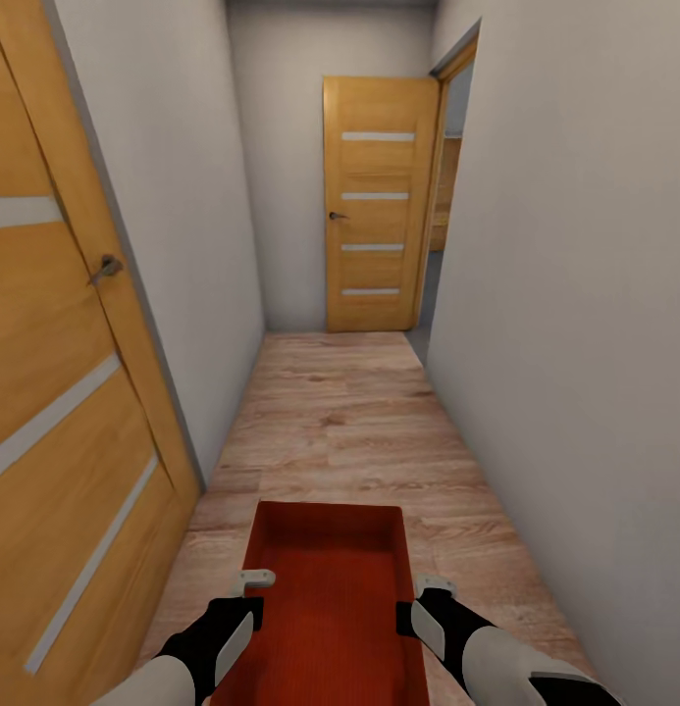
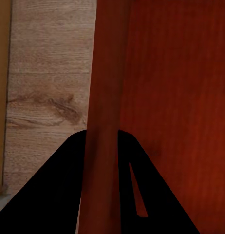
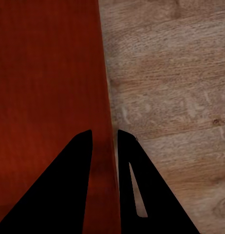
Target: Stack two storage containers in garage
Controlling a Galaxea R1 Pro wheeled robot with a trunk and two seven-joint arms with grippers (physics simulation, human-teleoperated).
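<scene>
So the long shallow storage container (image 1: pixel 330 598) is being carried down a narrow hallway, held out low in front of the trunk over the wood-plank floor (image 1: pixel 349 422), not resting on anything. It's gripped on both long sides: the left hand (image 1: pixel 251 580) is pinched over the left wall and the right hand (image 1: pixel 433 585) over the right wall, each with one finger inside and one outside. In the left wrist view the ribbed wall (image 2: pixel 105 97) can be seen running straight up between the closed-down fingers (image 2: pixel 59 195), and the same is seen in the right wrist view, where the rim (image 3: pixel 105 97) is clamped between the two dark fingers (image 3: pixel 68 195). As for handling, it's probably a light, stiff plastic tray, empty, so weight shouldn't be an issue; the thin walls could flex a bit though, and a smooth rim held by a pinch alone might slip if the two hands drift apart or tilt unevenly. The mid-length grip on opposite walls looks like the sensible place to hold it, keeping it level. A wooden door (image 1: pixel 379 206) stands at the hallway's far end, another door (image 1: pixel 55 392) is close by on the left, and white walls (image 1: pixel 575 343) sit tight on both sides.
</scene>
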